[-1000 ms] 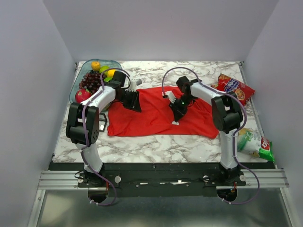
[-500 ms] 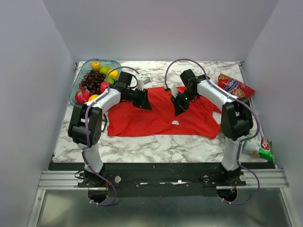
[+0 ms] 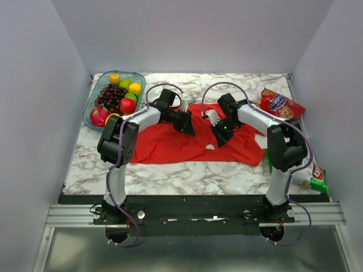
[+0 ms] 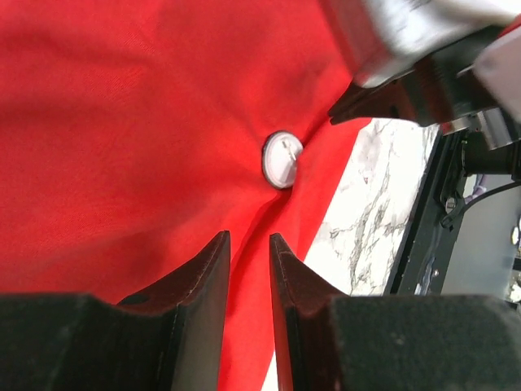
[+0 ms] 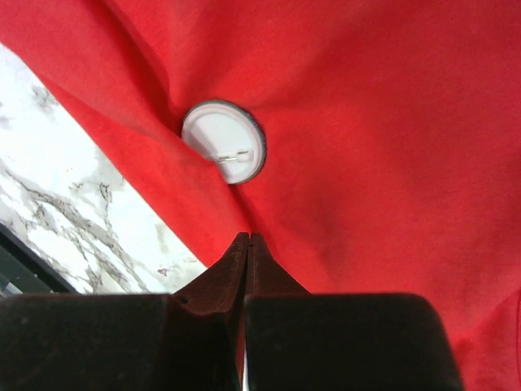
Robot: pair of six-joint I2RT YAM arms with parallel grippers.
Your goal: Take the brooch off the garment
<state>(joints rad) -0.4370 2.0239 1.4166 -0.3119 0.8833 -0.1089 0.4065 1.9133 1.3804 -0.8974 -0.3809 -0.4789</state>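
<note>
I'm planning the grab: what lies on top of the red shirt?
The white round brooch lies on the red shirt, near its front edge, pin side up. Whether its pin pierces the cloth is hidden.

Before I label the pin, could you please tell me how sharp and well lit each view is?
Right wrist: the brooch is crisp, own fingers a dark foreground. Left wrist: brooch sharp, the right gripper at top right blurred. Top external: even light, brooch only a pale speck.
</note>
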